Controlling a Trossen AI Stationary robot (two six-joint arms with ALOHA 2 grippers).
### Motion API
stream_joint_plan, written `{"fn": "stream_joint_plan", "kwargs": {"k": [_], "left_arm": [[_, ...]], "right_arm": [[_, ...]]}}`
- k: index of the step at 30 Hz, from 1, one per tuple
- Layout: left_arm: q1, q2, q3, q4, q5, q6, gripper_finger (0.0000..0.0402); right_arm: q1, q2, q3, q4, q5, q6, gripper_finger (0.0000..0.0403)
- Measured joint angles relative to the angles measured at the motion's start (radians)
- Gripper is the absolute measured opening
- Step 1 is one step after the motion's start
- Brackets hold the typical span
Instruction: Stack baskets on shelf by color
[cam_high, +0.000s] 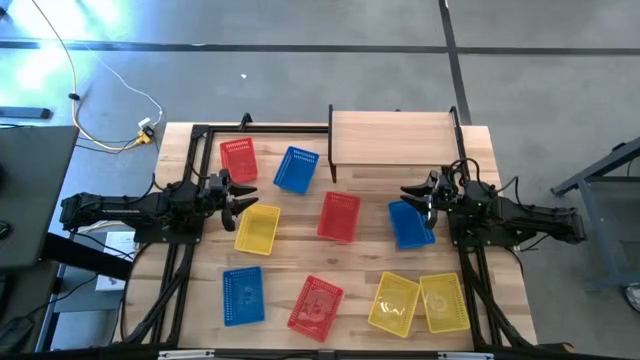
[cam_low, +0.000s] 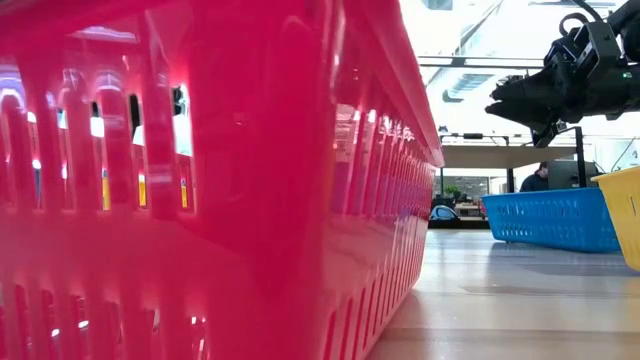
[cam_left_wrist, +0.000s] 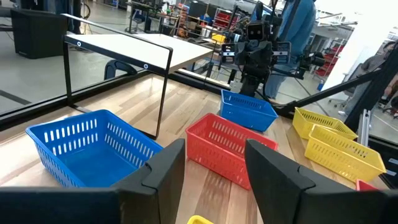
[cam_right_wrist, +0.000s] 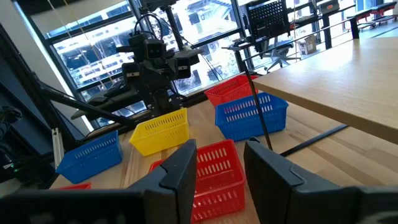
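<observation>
Several red, blue and yellow baskets lie spread over the wooden table, each resting on its bottom. The shelf (cam_high: 395, 138) stands at the far edge with nothing on its plank. My left gripper (cam_high: 240, 195) hovers open at the left, above the edge of a yellow basket (cam_high: 258, 228) and near a red basket (cam_high: 238, 158). My right gripper (cam_high: 415, 193) hovers open at the right, over the far end of a blue basket (cam_high: 410, 223). Both point level toward the table's middle, where a red basket (cam_high: 339, 216) lies. Nothing is between the fingers of my left gripper (cam_left_wrist: 216, 149) or my right gripper (cam_right_wrist: 221, 149).
Near the front edge lie a blue basket (cam_high: 243, 295), a red basket (cam_high: 316, 305) that fills the low view, and two yellow baskets (cam_high: 394, 303) (cam_high: 443, 301) side by side. Another blue basket (cam_high: 296, 169) lies left of the shelf's black legs (cam_left_wrist: 163, 93).
</observation>
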Motion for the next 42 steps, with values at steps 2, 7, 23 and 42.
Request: {"fn": "stream_joint_plan", "kwargs": {"k": [2,7,23,42], "left_arm": [[0.000,0.000,0.000,0.000,0.000,-0.001,0.0156],[0.000,0.000,0.000,0.000,0.000,-0.001,0.0156],[0.000,0.000,0.000,0.000,0.000,-0.018,0.0156],[0.000,0.000,0.000,0.001,0.000,-0.020,0.0156]], "right_arm": [[0.000,0.000,0.000,0.000,0.000,0.000,0.0118],[0.000,0.000,0.000,0.000,0.000,-0.001,0.0118],[0.000,0.000,0.000,0.007,0.004,0.552,0.0118],[0.000,0.002,0.156,0.028,-0.026,0.840,0.0118]]}}
